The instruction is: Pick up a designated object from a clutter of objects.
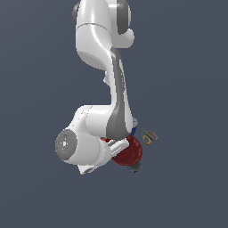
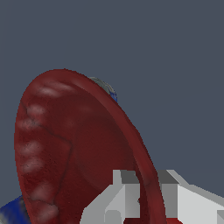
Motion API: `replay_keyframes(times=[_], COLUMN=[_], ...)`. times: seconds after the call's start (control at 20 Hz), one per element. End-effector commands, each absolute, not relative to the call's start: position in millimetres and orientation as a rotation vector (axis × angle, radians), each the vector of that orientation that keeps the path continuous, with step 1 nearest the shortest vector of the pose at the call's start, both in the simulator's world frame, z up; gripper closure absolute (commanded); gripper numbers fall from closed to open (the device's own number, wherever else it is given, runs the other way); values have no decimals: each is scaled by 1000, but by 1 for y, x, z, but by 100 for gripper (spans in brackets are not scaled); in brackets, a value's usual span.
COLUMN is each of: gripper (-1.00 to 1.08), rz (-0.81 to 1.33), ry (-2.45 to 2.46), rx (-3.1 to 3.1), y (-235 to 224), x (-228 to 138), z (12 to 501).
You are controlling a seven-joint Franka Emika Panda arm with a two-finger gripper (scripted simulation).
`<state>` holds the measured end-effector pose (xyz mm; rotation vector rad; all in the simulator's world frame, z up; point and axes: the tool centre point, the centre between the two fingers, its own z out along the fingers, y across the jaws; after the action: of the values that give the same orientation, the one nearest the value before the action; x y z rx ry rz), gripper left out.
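Claw [image 2: 146, 197] clamped astride dark red bowl's [image 2: 65, 148] rim, one finger [image 2: 120, 192] inside, one outside; bowl tilted on edge directly ahead, rim running lengthwise between them. Blue can [image 2: 109, 89] behind; scissors [image 1: 149, 136] beyond, toward exterior view's right.

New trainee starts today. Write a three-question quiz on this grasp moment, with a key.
1. True or false: the gripper has a finger on each side of the dark red bowl's rim.
2. In the exterior view, which item lies to the right of the bowl?
A. orange-handled scissors
B. a spoon
3. Fill in: the bowl looks ____ in the wrist view, upright or tilted?

Key: 1 true; 2 A; 3 tilted.
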<state>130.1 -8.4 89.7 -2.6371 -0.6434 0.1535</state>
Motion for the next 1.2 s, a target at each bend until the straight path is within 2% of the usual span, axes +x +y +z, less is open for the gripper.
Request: replay_keyframes(times=[0.0,1.15], gripper=[108,108], rz=[149,149], ry=[-643,-643], rx=[-2639,-2639], y=[-12,-63], x=[126,59], z=[107,333])
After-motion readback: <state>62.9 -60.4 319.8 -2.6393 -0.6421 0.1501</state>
